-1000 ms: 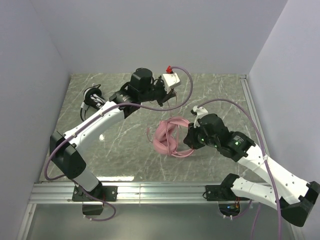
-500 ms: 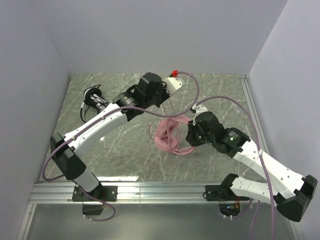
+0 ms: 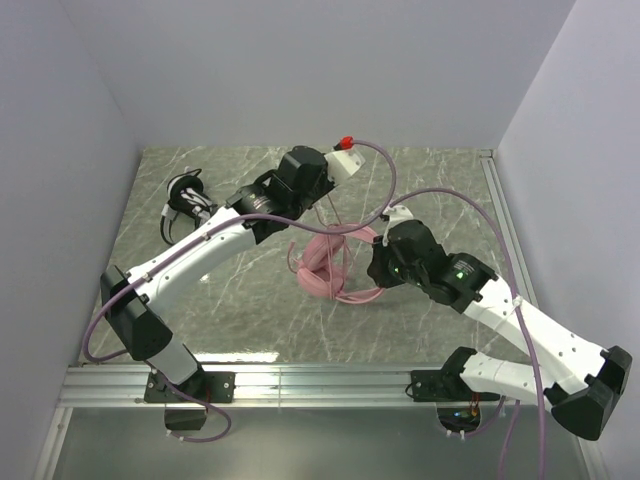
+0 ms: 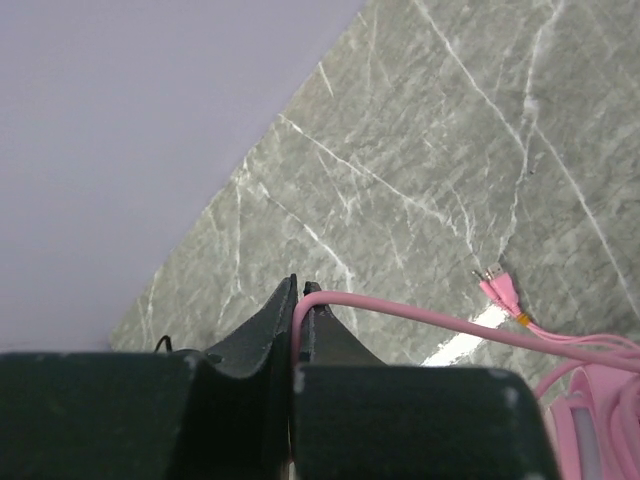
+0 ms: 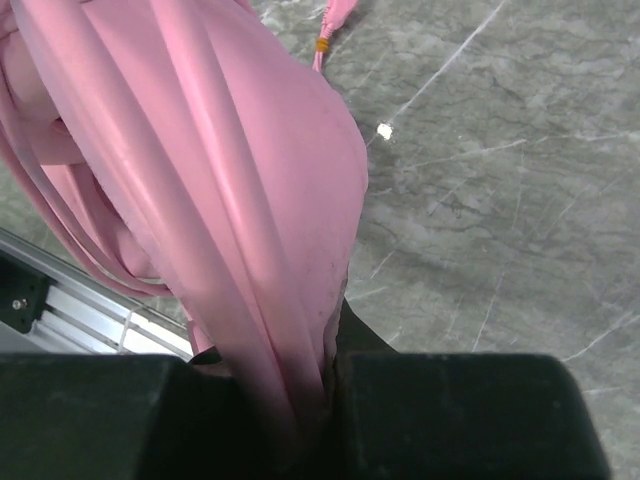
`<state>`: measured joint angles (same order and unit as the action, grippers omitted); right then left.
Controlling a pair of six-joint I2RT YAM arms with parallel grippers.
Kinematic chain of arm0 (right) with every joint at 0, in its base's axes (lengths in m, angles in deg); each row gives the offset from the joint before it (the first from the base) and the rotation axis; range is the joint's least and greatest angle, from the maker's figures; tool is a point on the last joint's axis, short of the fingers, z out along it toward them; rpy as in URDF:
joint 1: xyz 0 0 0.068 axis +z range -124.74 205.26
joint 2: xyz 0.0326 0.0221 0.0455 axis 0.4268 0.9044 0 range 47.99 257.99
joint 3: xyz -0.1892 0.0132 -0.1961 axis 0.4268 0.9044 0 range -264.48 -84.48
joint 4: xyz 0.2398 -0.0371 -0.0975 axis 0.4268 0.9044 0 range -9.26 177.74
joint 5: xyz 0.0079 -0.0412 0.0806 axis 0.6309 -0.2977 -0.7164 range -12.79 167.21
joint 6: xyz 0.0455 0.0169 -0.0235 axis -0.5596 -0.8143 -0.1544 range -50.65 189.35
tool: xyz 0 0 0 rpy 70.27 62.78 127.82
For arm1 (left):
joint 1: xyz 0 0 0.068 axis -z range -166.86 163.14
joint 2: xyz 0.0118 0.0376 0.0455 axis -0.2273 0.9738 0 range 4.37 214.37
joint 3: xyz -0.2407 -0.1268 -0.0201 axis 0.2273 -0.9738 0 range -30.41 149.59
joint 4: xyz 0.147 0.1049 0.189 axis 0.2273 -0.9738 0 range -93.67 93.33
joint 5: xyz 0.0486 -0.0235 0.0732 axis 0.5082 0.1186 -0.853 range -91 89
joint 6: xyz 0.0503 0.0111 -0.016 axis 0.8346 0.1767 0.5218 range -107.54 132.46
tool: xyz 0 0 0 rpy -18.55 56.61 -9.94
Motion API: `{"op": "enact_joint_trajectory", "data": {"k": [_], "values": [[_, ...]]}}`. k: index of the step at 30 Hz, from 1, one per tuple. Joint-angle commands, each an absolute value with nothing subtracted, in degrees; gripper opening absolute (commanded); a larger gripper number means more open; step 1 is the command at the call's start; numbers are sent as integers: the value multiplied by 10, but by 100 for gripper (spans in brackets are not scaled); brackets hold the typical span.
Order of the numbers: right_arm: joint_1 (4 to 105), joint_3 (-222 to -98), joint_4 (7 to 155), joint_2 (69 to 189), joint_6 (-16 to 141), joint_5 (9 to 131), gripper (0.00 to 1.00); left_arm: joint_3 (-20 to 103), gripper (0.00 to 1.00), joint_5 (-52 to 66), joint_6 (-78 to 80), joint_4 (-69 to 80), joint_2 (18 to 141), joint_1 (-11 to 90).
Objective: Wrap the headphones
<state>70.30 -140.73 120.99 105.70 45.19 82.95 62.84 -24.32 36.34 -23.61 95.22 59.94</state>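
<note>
My left gripper point(image 4: 300, 292) is pinched shut on the pink cable point(image 4: 420, 315), which runs out taut from between the tips and slants down to the right toward the pink headphones point(image 3: 326, 262). My right gripper point(image 5: 285, 345) is clamped on that pink headset itself. Its wide band and several loops of cable fill most of my right wrist view, so I cannot tell which part the pads actually press.

From above, the pink headset sits near the middle of the marble table point(image 3: 240, 300), between my two wrists. The cable's plugs point(image 4: 497, 290) lie on the stone just beyond the headset, one marked with an orange band.

The black-and-white headphones point(image 3: 186, 203) lie at the far left of the table, just beside my left forearm and well apart from the pink set. My own purple harness cables point(image 3: 385, 190) arc over the work area and cross above the pink headset. The aluminium rail point(image 3: 300, 385) borders the near edge of the table, and pale walls point(image 3: 300, 70) close in the left, right and far sides.
</note>
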Motion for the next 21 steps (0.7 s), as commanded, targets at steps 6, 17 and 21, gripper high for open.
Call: {"op": "enact_joint_trajectory", "data": {"k": [6,17,21], "values": [[723,-1400,1296,1051,450,793,0,702,6,-232,324,-134,914,531],[743,-1387,1291,1053,438,792,0,756,6,-189,289,-121,952,472],[745,-1384,1294,1049,435,794,0,768,6,-198,304,-105,967,466]]}}
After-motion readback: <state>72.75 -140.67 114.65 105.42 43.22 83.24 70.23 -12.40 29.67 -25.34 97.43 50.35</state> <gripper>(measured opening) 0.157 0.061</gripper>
